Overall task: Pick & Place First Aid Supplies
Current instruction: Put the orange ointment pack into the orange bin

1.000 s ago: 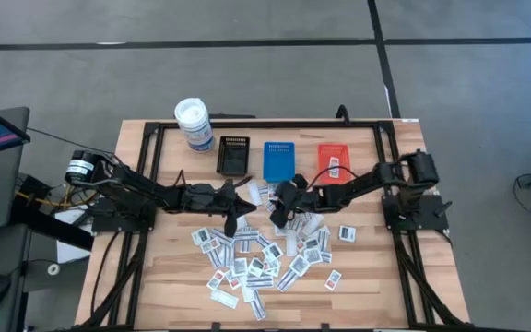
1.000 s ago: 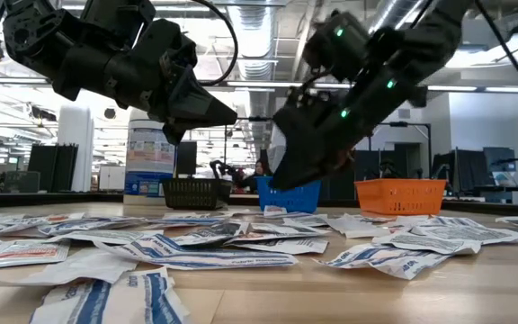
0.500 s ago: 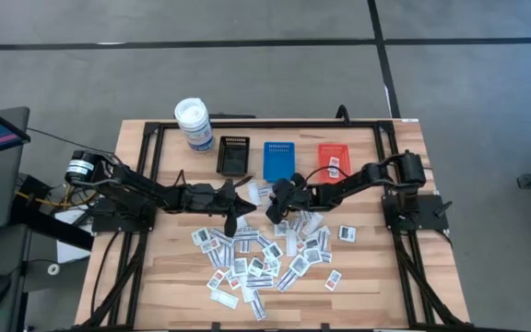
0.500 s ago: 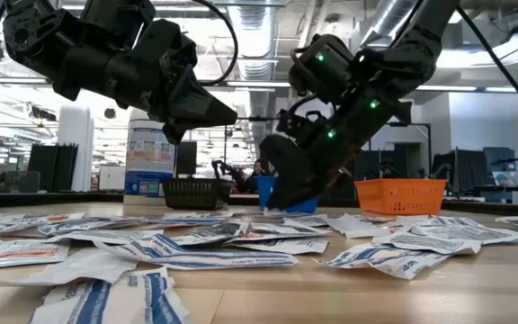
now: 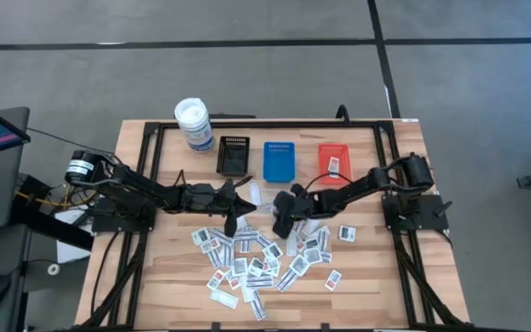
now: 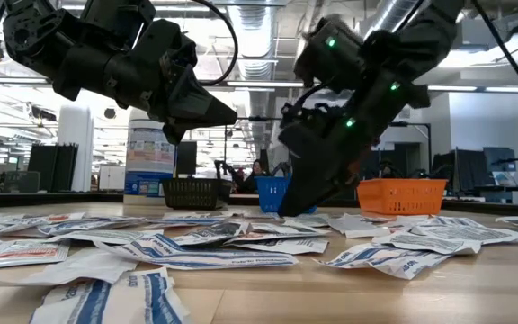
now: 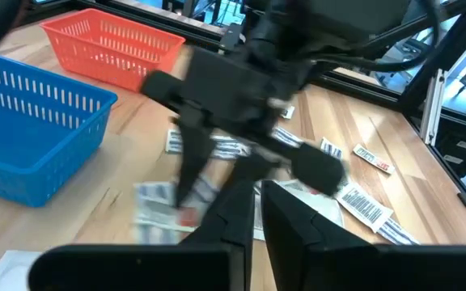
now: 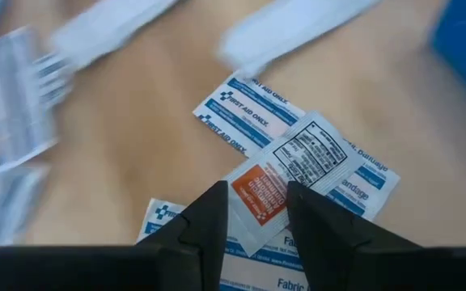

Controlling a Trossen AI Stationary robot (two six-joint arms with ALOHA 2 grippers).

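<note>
Several first aid supplies, small flat white packets (image 5: 261, 258), lie scattered on the wooden table (image 5: 376, 267). My right gripper (image 5: 285, 222) slants down over the far edge of that pile, open. In the right wrist view its fingertips (image 8: 257, 186) stand on either side of a packet with an orange label and a barcode (image 8: 306, 153), which lies on blue-printed packets; I cannot tell whether they touch it. My left gripper (image 5: 244, 193) hangs level above the table left of it, shut, with nothing visible between its fingers (image 7: 258, 187).
Along the far side stand a black tray (image 5: 233, 155), a blue tray (image 5: 279, 160) and an orange tray (image 5: 333, 159) with a packet inside. A white canister with a blue label (image 5: 194, 124) stands at the far left. A black frame (image 5: 247, 124) borders the table.
My right gripper has sunk toward the packets and shifted a little toward the near edge, tipping more steeply downward. Its jaws keep the same gap. My left arm has kept still.
</note>
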